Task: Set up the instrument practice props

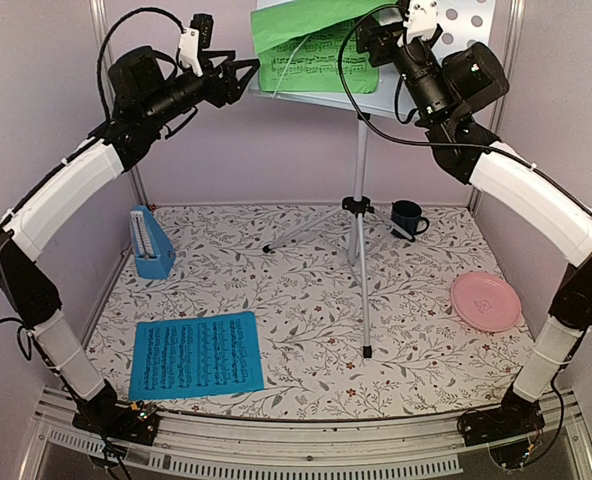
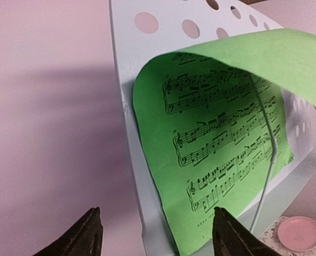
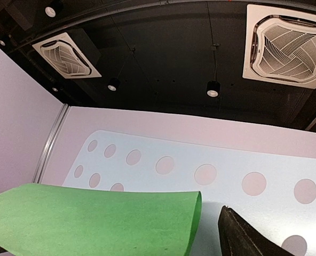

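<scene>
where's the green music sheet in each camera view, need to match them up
Top external: the green sheet is at top centre, on the perforated desk, its top edge curling forward.
Left wrist: it fills the centre and right, printed side showing.
Right wrist: only its curled top shows, bottom left.
Shared landmark: the perforated desk, behind the sheet in all three.

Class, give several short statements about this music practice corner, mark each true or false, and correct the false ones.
1. The green sheet stands on the music stand. True.
2. The blue sheet is on the stand too. False: it lies flat on the table.
3. The metronome sits on the pink plate. False: it stands on the table, far from the plate.
4. The green sheet's top edge curls forward. True.
5. The mug stands upright near the stand's legs. True.
</scene>
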Available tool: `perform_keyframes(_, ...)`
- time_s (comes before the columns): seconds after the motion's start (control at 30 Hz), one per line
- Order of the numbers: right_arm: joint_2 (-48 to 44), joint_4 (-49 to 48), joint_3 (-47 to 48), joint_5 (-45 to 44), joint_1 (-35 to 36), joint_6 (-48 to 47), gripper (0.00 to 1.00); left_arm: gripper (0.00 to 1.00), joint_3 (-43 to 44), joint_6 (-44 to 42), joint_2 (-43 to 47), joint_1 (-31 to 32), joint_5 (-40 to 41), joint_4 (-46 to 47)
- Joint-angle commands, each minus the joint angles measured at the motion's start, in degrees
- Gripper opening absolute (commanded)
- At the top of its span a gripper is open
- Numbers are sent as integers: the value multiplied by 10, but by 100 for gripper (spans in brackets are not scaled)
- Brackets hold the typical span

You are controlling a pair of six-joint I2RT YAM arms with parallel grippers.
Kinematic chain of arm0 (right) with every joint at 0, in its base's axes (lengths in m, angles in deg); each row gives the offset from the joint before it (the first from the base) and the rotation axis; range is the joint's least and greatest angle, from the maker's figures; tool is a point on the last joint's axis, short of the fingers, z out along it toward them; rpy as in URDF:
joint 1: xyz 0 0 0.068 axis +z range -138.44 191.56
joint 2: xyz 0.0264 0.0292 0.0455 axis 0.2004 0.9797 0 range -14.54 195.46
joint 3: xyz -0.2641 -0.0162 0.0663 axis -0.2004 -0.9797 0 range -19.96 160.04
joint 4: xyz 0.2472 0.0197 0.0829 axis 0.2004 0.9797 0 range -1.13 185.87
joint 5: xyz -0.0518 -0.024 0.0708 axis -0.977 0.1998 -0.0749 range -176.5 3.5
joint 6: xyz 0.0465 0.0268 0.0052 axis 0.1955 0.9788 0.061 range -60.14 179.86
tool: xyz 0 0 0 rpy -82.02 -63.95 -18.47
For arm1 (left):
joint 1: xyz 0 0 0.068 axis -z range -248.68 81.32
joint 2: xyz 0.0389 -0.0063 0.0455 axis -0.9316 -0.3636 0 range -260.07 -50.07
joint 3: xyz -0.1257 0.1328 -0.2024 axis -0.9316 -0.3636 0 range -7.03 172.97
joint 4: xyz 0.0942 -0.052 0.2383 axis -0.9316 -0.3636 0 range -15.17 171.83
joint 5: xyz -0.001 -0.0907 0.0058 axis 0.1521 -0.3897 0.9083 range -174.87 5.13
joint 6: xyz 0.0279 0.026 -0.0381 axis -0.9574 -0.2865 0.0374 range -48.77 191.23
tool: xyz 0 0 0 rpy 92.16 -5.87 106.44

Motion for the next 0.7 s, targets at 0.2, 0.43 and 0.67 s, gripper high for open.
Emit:
perform_keyframes(0.2,-101,19,-106,-39,8,37,71,58,-79,-73,59,61,54,94)
perform_keyframes(0.43,-168,65,-199,-73,15,118,48,47,-129,-99,83,92,41,116)
perform_keyframes(0.67,-180,137,-216,-99,28,218,41,47,-123,-102,69,110,56,132)
